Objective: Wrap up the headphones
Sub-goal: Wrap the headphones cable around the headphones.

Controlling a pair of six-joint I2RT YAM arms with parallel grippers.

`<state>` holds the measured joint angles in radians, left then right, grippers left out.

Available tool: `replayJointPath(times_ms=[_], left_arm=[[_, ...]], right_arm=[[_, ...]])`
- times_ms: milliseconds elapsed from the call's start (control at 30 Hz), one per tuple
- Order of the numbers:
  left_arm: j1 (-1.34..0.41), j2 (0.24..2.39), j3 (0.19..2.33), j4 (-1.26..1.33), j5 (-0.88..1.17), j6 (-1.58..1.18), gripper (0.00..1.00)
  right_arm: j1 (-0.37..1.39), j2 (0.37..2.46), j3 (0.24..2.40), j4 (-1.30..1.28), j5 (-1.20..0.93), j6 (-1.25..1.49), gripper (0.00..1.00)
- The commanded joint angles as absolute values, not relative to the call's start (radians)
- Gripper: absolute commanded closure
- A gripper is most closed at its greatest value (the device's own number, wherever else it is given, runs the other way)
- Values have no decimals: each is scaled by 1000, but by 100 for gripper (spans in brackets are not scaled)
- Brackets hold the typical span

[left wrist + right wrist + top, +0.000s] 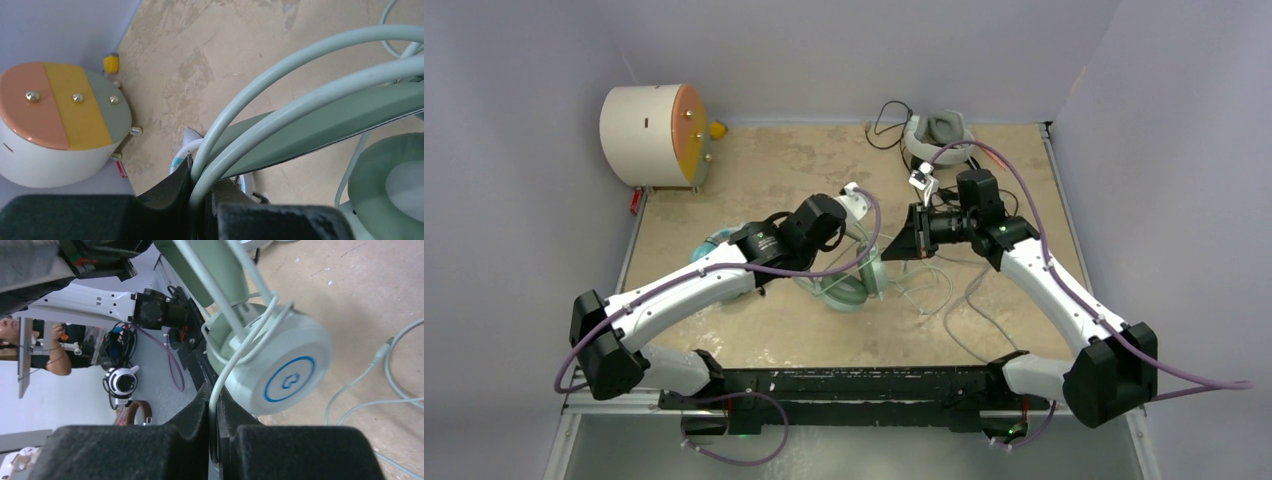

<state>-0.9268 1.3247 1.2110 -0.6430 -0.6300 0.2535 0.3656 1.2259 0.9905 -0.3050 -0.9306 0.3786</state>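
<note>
black left gripper (200,197) and right gripper (214,425) were each clamped on the thin limp cord (216,390) of the light mint-green over-ear headphones (280,365), judged best held there.

From above and behind, the top camera looks down on the mint-green over-ear plastic headphones (849,292). Both wrist cameras sit close against them, left facing the band (320,127), right an earcup (280,370); all views share them.

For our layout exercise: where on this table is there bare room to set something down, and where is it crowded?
Bare: the far strip between the cream drum and the white-and-grey headset; the near edge of the table, in front of the mint-green headphones. Crowded: the centre, around those headphones and the loose cable to their right.
</note>
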Motion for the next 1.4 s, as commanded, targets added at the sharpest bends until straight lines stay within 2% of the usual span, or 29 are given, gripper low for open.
replayJointPath(times_ms=[0,133,567,767,967,1233,1367], left_arm=[[-922,1349,1301,-595,-746,109,100],[-922,1368,1335,-588,-758,-52,100],[-919,1455,1455,-721,-822,-581,100],[-897,1464,1500,-741,-794,-666,100],[-787,1440,1520,-722,-626,-684,100],[-691,1405,1560,-713,-504,-673,100],[-677,1400,1598,-736,-468,-655,100]], right_arm=[[379,1220,977,-179,-1030,495,93],[401,1224,957,-117,-1009,565,91],[501,1192,878,-26,-698,645,87],[545,1181,837,8,-599,626,86],[567,1149,780,77,-544,597,85],[580,1107,640,244,-489,499,73],[580,1106,575,322,-462,444,60]])
